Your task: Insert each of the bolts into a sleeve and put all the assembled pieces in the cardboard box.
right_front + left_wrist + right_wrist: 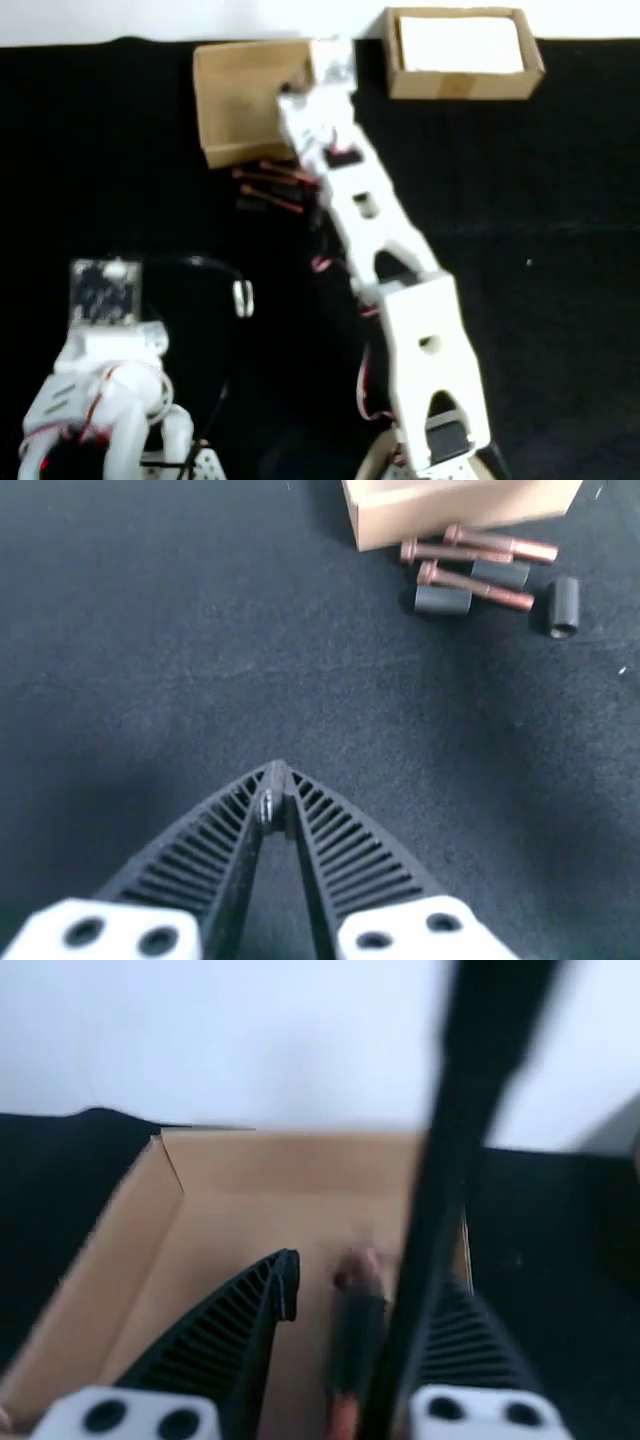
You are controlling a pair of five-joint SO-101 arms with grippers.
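- Right wrist view has the right gripper (365,1290) hanging over the open cardboard box (280,1160) with its jaws spread apart. An assembled piece (355,1340), a copper bolt run through a dark sleeve, sits in the gap with clear space between it and one finger. A blurred dark strand (470,1140) crosses in front, so I cannot tell whether the piece touches the other finger.
- That position fits a drop-off: the piece is above the box floor, so a released piece should land inside.
- From the high view, the right arm (400,270) stretches across the table to the cardboard box (240,90) at the far edge. A second box (465,82) with a white inside stands well apart from it.
- Loose bolts (480,545) and sleeves (443,601) lie just beside the box's outer wall (460,510), close at hand for the next pick. One sleeve (565,605) lies a little apart from the cluster.
- The left gripper (275,780) is clenched on nothing, tips meeting, above bare black cloth (150,630) and well apart from the parts. This probably leaves the other arm a free path.
- With parts outside the box, the task looks only partly done.
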